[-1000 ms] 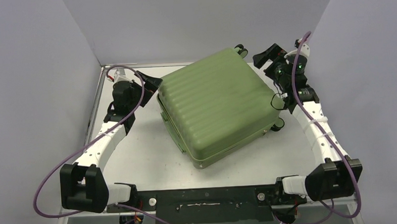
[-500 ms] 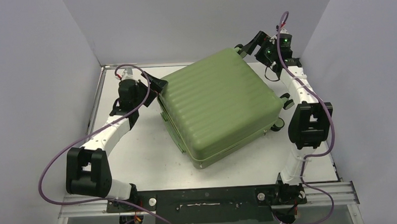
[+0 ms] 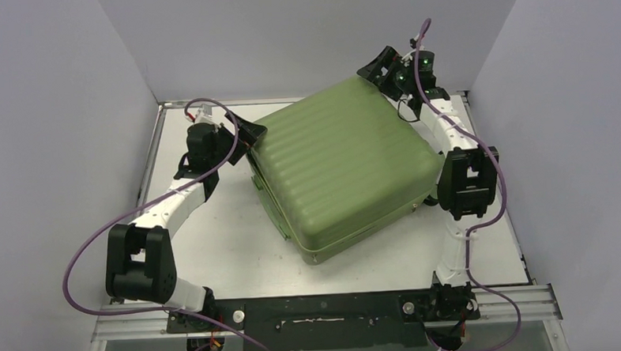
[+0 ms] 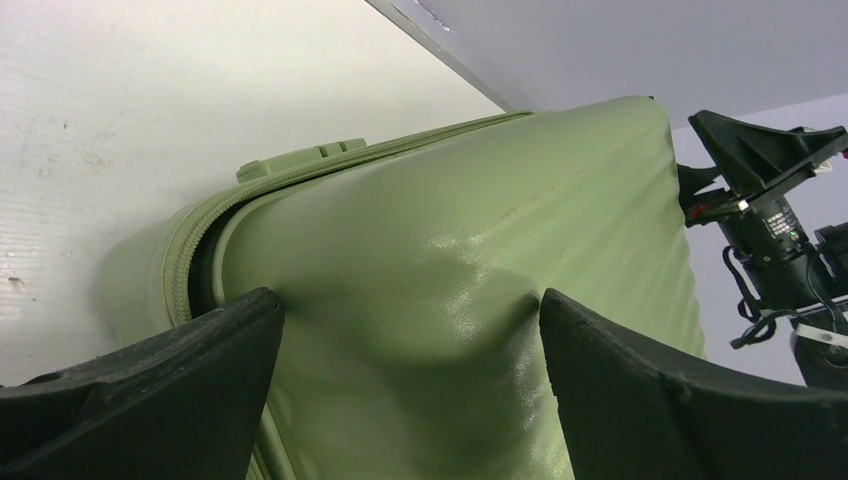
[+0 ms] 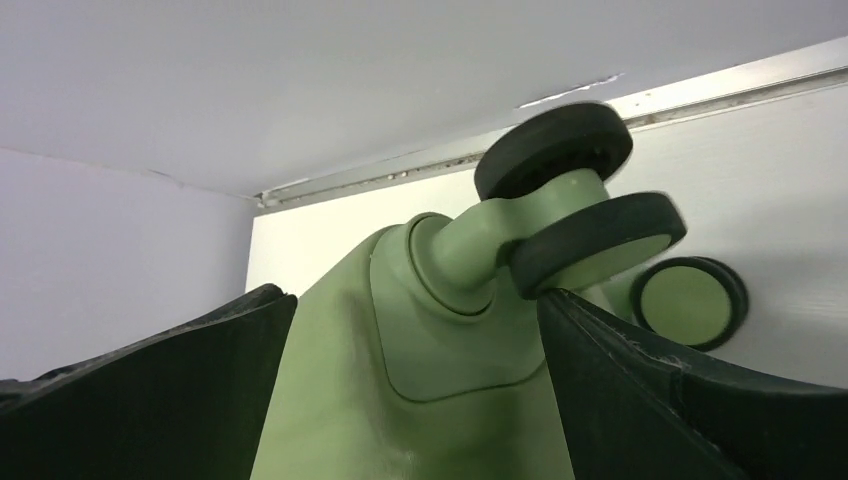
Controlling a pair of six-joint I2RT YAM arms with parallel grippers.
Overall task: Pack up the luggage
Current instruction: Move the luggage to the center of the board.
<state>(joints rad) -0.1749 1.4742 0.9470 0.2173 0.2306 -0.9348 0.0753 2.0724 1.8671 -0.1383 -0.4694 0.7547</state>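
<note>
Lying flat on the white desk [image 3: 216, 251], green luggage [image 3: 343, 170] (ribbed shell up), left fingers [image 4: 150, 390] apart astride its left corner, right fingers [image 5: 150, 400] apart astride its far wheel [image 5: 555, 150].

Right gripper [image 3: 372, 66]: relocated from open space off the far right corner of the luggage [image 3: 343, 170] onto that corner. The corner and its twin black wheel [image 5: 560, 175] now sit between the fingers [image 5: 650, 400], where before they lay off to one side of them. Right arm elbow [image 3: 467, 182]: swung forward from high beside its base to lower over the table, folded in behind the gripper and close alongside the shell. Left gripper [image 3: 252, 134]: advanced a little, so that the luggage's left corner, formerly just at its fingertips, now lies between them. Left arm elbow [image 3: 139, 262]: lowered and drawn slightly forward behind its gripper.
</note>
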